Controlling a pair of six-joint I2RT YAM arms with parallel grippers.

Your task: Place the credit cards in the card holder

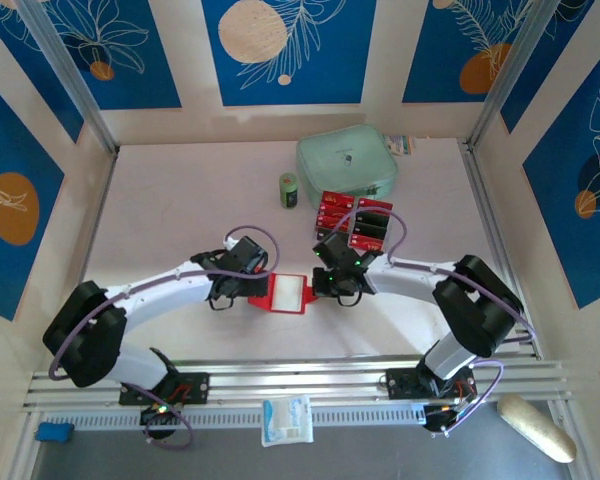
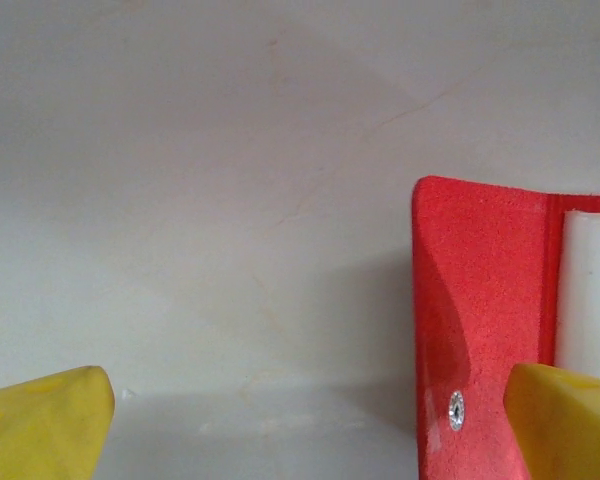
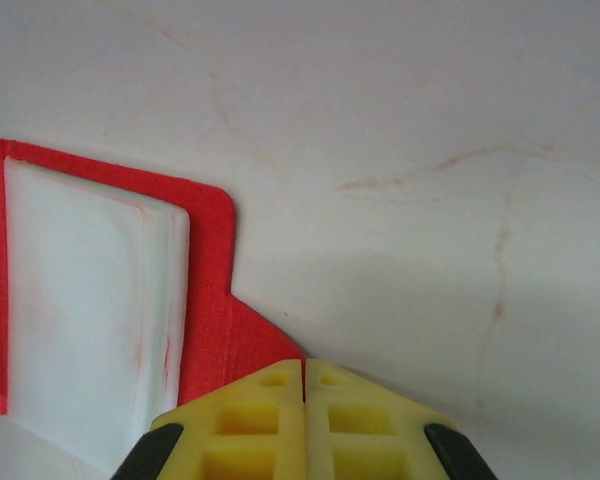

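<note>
The card holder (image 1: 288, 293) lies open on the white table between my two grippers, red with a pale inner pocket (image 3: 85, 300). My right gripper (image 3: 303, 365) is shut on the corner of its red right flap (image 3: 235, 335); from above, the right gripper (image 1: 322, 287) sits at the holder's right edge. My left gripper (image 2: 305, 430) stands wide open at the holder's left flap (image 2: 480, 300), beside the silver snap stud (image 2: 456, 410). One yellow finger (image 2: 565, 420) overlaps that flap. The credit cards (image 1: 355, 220), red and black, lie in a clear tray behind the right gripper.
A mint-green zip pouch (image 1: 346, 165) lies at the back, with a small green cylinder (image 1: 289, 190) to its left. Walls close in the table on three sides. A white packet (image 1: 285, 420) and a beige object (image 1: 535, 427) rest below the arm bases.
</note>
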